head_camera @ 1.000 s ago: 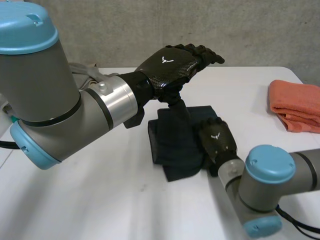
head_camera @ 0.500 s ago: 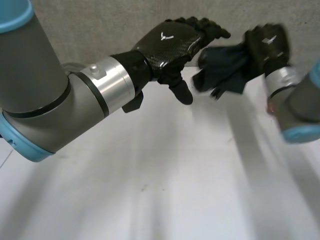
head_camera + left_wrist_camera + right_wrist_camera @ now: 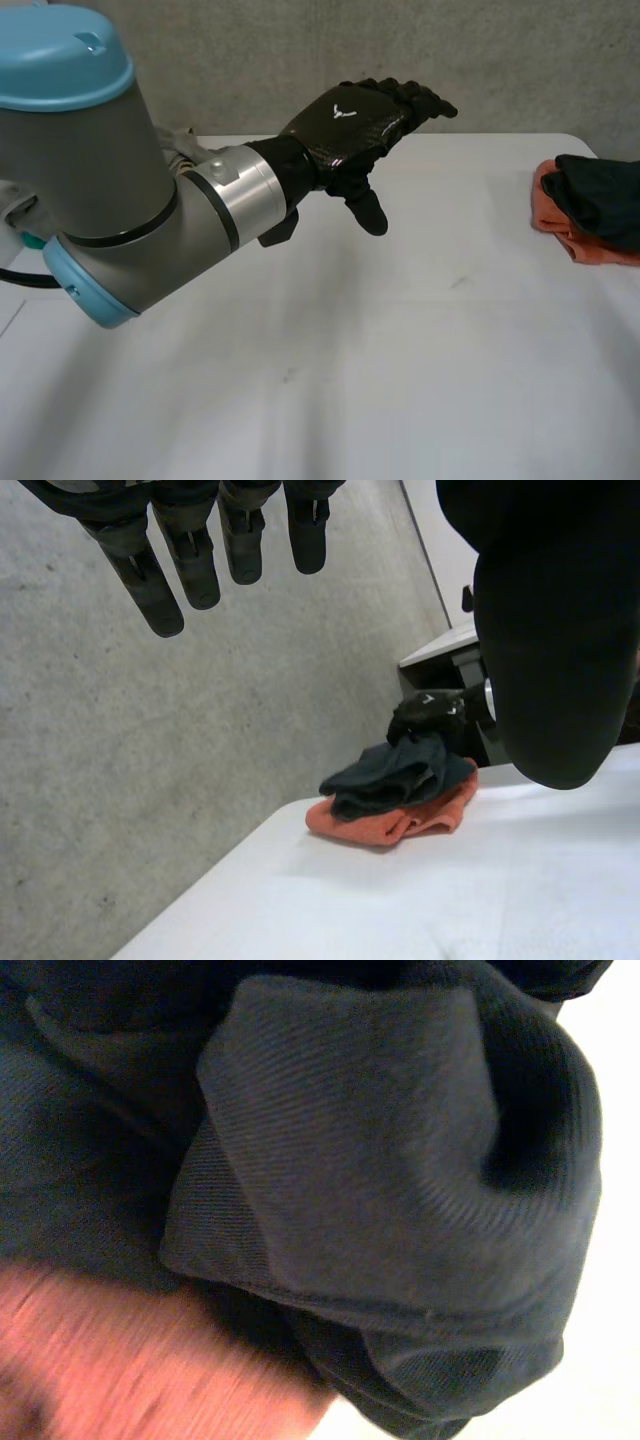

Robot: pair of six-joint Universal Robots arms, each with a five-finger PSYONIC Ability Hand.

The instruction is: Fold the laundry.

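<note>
Left hand (image 3: 345,125) fingers (image 3: 195,575) extended, empty; right hand (image 3: 425,710) closed on dark cloth. Risk: dark cloth (image 3: 600,195), bunched loosely on orange towel (image 3: 556,224) near worktop (image 3: 400,350) edge, may unfold or slide off.

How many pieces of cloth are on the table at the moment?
2. A dark cloth lies bunched on top of an orange cloth, both at the right end of the table. More could be hidden beneath the pile.

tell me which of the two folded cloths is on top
The dark cloth. It lies on the orange cloth, which shows beneath it, at the robot's right side of the table.
</note>
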